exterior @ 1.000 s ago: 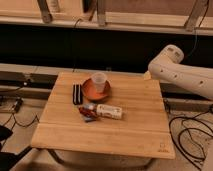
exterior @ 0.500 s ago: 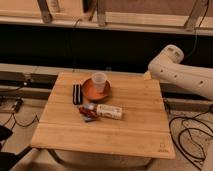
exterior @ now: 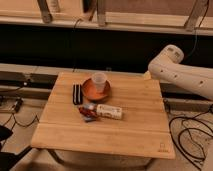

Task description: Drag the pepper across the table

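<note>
The pepper (exterior: 87, 115) is a small dark-red tapered thing lying on the light-wood table (exterior: 135, 130), left of centre. It touches the left end of a white bottle (exterior: 109, 111) that lies on its side. A small flat blue item (exterior: 89, 107) sits just in front of the pepper. My gripper is out of view. Only a white arm segment (exterior: 180, 75) shows, hanging past the table's right far corner and well apart from the pepper.
An orange-brown round plate (exterior: 95, 92) with a pale cup (exterior: 99, 81) on it stands behind the bottle. A dark flat rectangular object (exterior: 77, 93) lies left of the plate. Cables (exterior: 187, 135) lie on the floor to the right. A dark shelf wall runs behind the table.
</note>
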`<state>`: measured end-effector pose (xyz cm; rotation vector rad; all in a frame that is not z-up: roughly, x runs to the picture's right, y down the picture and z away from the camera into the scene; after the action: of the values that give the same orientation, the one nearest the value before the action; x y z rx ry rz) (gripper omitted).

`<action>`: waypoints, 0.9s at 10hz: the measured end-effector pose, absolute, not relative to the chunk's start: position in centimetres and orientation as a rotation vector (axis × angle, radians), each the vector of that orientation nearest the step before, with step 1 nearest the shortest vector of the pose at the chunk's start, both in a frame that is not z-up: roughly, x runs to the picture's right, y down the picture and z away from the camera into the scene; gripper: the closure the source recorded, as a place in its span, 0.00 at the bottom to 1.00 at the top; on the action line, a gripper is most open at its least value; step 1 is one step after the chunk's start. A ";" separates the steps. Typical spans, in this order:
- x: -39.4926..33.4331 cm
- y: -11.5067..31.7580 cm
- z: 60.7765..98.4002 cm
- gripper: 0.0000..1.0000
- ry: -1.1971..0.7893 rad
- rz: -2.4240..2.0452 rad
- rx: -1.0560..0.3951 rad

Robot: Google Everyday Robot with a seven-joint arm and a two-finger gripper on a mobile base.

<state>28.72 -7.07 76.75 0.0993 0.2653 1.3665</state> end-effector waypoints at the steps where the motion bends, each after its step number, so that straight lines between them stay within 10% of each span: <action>1: 28.7 -7.1 76.7 0.20 0.265 1.366 0.099; 9: 28.4 -7.2 76.6 0.20 0.256 1.354 0.101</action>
<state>28.45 -7.24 76.60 0.1005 0.2557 1.3541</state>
